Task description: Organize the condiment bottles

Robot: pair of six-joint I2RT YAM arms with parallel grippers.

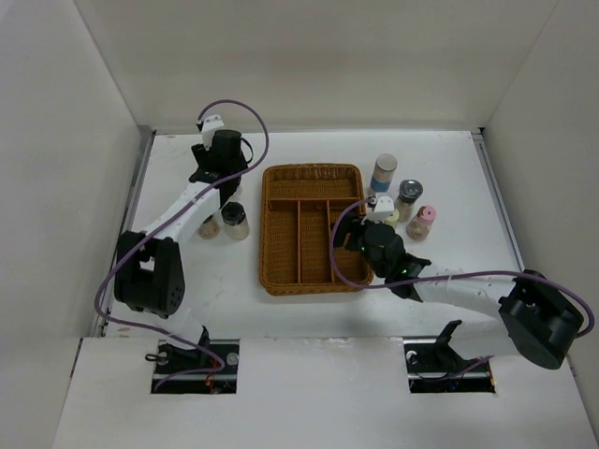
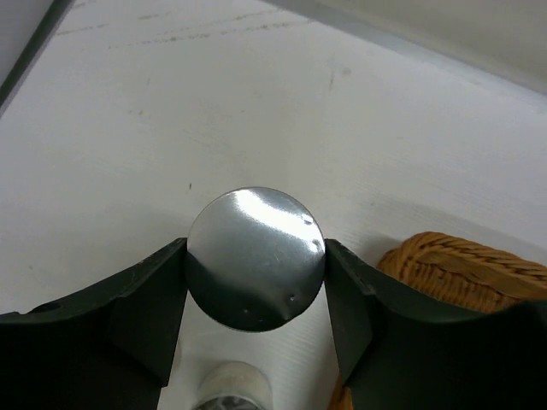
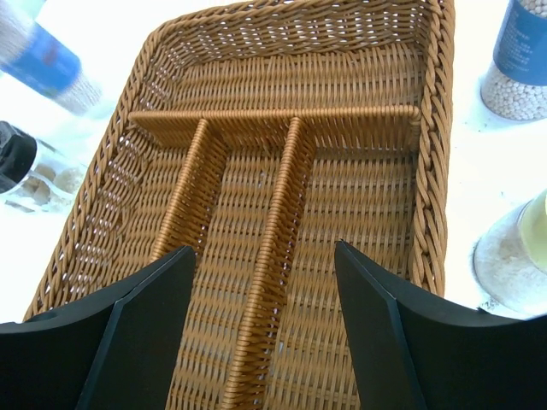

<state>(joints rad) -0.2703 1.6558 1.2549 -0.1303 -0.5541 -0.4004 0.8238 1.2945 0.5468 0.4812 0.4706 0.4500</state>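
Six of the seven condiment bottles are on the white table [image 1: 309, 150] and one is held above it, all small, round, upright jars. I take the one wicker tray [image 1: 266, 234] as the clock centre in the top view. Four jars stand at 2 to 3 o'clock:
- the blue-band jar [image 1: 384, 173], with white beads inside
- the grey-capped jar [image 1: 408, 195]
- the pink-capped jar [image 1: 423, 222]
- the cream-capped jar [image 3: 517, 248], partly hidden from above

Three are at 9 to 10 o'clock: the dark-capped jar [image 1: 234, 222], the pale jar [image 1: 210, 226] just beside it, and the silver-capped jar [image 2: 255, 239].

The left gripper [image 2: 256, 260] is closed on the silver-capped jar. Both black fingers [image 2: 137, 316] touch the sides of its flat, shiny, round cap. The right gripper [image 3: 265, 256] hangs over the tray toward 4 o'clock, its fingers wide apart with nothing between them.

The tray is brown woven wicker, rectangular with rounded corners. Two long dividers and one cross divider make four compartments: three long ones, and one across at 12 o'clock.
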